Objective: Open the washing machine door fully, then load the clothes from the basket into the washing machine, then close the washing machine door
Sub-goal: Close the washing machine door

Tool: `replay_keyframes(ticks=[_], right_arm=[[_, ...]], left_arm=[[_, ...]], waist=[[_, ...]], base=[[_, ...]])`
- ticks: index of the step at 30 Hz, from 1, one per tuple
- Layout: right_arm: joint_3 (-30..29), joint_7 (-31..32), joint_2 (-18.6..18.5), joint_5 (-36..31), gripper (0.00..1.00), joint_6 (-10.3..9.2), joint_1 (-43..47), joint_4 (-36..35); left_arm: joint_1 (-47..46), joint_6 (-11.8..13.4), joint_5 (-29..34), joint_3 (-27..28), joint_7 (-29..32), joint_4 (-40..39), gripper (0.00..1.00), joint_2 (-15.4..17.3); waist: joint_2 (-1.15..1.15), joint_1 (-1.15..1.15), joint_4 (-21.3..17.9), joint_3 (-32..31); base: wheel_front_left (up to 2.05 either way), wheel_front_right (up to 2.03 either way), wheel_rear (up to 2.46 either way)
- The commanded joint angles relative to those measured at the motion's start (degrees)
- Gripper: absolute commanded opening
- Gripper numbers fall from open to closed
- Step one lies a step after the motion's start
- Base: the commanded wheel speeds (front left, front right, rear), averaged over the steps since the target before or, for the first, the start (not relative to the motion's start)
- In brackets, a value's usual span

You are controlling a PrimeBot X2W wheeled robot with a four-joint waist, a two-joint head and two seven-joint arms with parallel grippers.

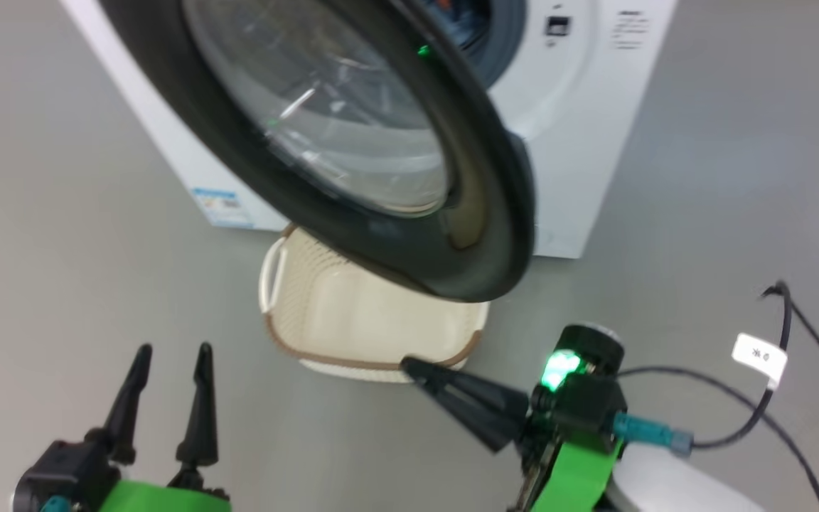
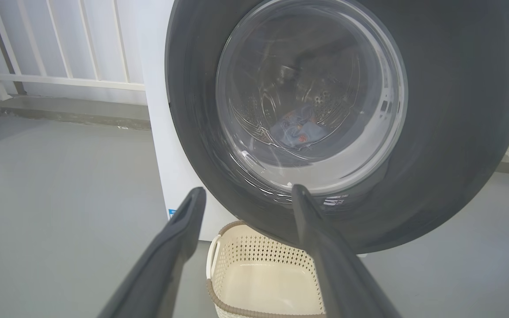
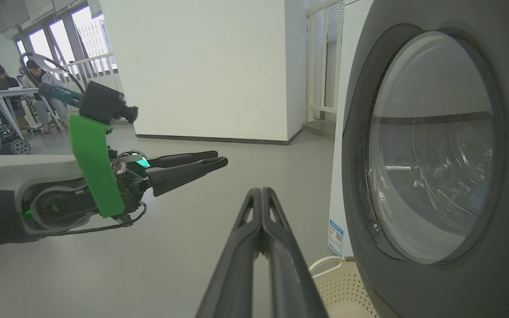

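The washing machine door (image 1: 352, 142) stands partly swung out from the white washing machine (image 1: 573, 142), and its lower rim hangs over the back of the basket (image 1: 374, 359). The basket sits on the floor with nothing in it (image 2: 259, 282). Through the door glass (image 2: 312, 92), the light blue clothes (image 2: 298, 130) lie in the drum. My left gripper (image 1: 173, 352) is open at the lower left, apart from everything, facing the door (image 2: 248, 192). My right gripper (image 1: 409, 366) is shut on nothing, its tip in the air well above the basket.
The black cable (image 1: 736, 398) of my right wrist camera, with a white tag (image 1: 758, 355), hangs above the grey floor at the right. A white railing (image 2: 60, 79) runs behind the machine. People sit at a table (image 3: 11, 92) far off in the room.
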Motion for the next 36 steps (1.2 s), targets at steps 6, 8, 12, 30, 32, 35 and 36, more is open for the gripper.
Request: replay_keyframes(ticks=[6,8,12,30,32,35,36], right_arm=[[-3.3,-0.3,0.3,0.9,0.0,0.09,-4.1,6.3],[-4.8,-0.3,0.8,0.3,0.0,0.09,-4.9,8.4],[-8.7,-0.3,2.5,-1.3,0.0,0.09,-5.9,11.4],[-28.6,-0.3,5.1,-8.9,0.0,0.09,-11.2,17.7],[-29.4,-0.3,5.4,-8.8,0.0,0.09,-12.9,18.4],[-31.6,-0.3,6.4,-8.8,0.0,0.09,-15.7,19.2],[-32.2,-0.3,6.6,-9.1,0.0,0.09,-16.6,19.5]], left_arm=[[-4.5,-0.1,-2.3,-1.0,-0.4,-2.3,1.0,0.5],[-4.9,-0.1,-2.7,-1.4,-0.4,-2.3,1.0,0.5],[-5.4,-0.1,-3.1,-1.8,-0.4,-2.3,1.0,0.5],[-8.3,-0.1,-4.3,-3.5,-0.4,-2.7,1.0,0.5],[-8.7,-0.1,-4.5,-3.7,-0.4,-2.8,1.0,0.5],[-9.2,-0.1,-4.6,-4.0,-0.4,-2.9,1.0,0.5],[-9.3,-0.1,-4.6,-4.2,-0.4,-2.9,1.0,0.5]], waist=[[0.0,0.0,8.2,6.5],[0.0,0.0,8.7,7.4],[0.0,0.0,8.8,8.8],[0.0,0.0,8.2,14.4],[0.0,0.0,8.3,15.1],[0.0,0.0,8.4,16.3],[0.0,0.0,8.3,16.6]], base=[[0.0,0.0,0.0],[0.0,0.0,0.0],[0.0,0.0,0.0],[0.0,0.0,0.0],[0.0,0.0,0.0],[0.0,0.0,0.0],[0.0,0.0,0.0]])
